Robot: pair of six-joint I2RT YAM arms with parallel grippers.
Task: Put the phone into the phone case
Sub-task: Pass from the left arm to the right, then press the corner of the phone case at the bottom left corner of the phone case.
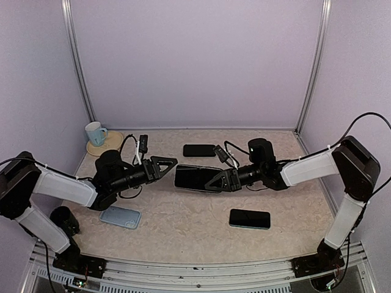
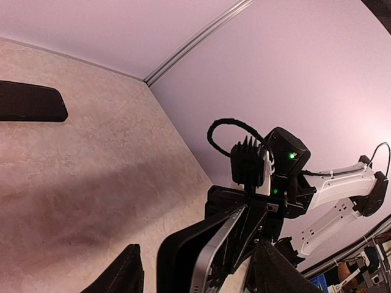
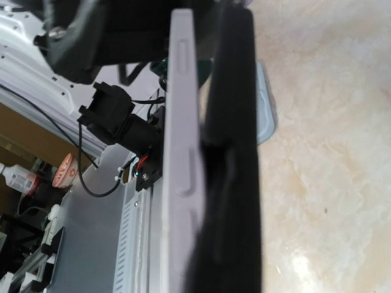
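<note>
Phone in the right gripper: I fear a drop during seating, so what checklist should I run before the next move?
1. Right gripper shut on phone and black case: ok.
2. Left gripper open, phone just beyond its fingertips: ok.
3. Phone seated in case: not ok, silver side exposed beside it.
4. Left fingers touching phone: cannot tell.
5. Blue case, near phone, far phone apart from the held one: ok.

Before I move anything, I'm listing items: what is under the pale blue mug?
A round cream-coloured coaster lies under the pale blue mug; the part beneath it is hidden.
</note>
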